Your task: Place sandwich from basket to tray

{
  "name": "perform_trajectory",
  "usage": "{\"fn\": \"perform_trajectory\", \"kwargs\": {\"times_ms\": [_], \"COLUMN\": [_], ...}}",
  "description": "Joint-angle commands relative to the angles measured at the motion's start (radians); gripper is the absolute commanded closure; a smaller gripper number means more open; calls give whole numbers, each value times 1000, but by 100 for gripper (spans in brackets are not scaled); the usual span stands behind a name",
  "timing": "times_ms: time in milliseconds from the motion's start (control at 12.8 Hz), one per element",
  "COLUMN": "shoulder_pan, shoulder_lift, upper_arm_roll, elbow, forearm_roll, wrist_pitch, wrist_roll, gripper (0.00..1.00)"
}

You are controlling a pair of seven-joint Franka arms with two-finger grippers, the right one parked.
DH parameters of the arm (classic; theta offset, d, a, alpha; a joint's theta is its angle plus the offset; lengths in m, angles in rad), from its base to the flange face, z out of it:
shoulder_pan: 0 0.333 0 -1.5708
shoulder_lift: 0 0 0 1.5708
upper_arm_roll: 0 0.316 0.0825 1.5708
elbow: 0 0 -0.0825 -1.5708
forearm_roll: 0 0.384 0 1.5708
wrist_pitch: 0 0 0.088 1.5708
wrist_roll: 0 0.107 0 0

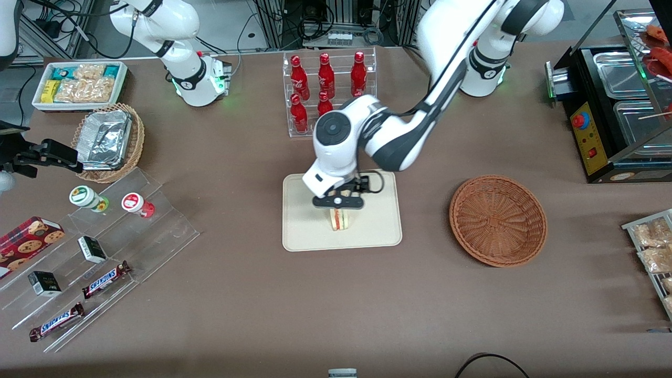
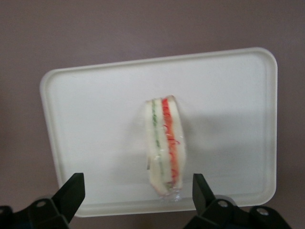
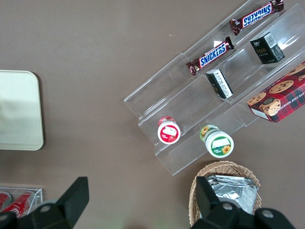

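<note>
Above the tray, my end effector hangs open well above the sandwich; release looks done, so next I move away.

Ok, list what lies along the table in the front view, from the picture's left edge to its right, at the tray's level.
Red-lidded cup → tray → sandwich, standing on the tray below the open gripper → basket.

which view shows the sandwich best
The left wrist view: the sandwich lies on the tray, filling stripes plain, well below the gripper's open jaws. The front view shows it small under the gripper. The right wrist view shows the tray's end.
</note>
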Motion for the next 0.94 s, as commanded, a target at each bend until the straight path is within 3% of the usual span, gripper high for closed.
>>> {"fn": "perform_trajectory", "kwargs": {"times_ms": [0, 391, 859], "shoulder_pan": [78, 220, 398], "shoulder_lift": [-137, -312, -421], "upper_arm_roll": [-5, -5, -4], "elbow": [-31, -31, -33], "forearm_roll": [-8, -8, -51], "wrist_pitch": [-120, -342, -494], "wrist_roll": [-1, 25, 277], "gripper": [0, 0, 0]}}
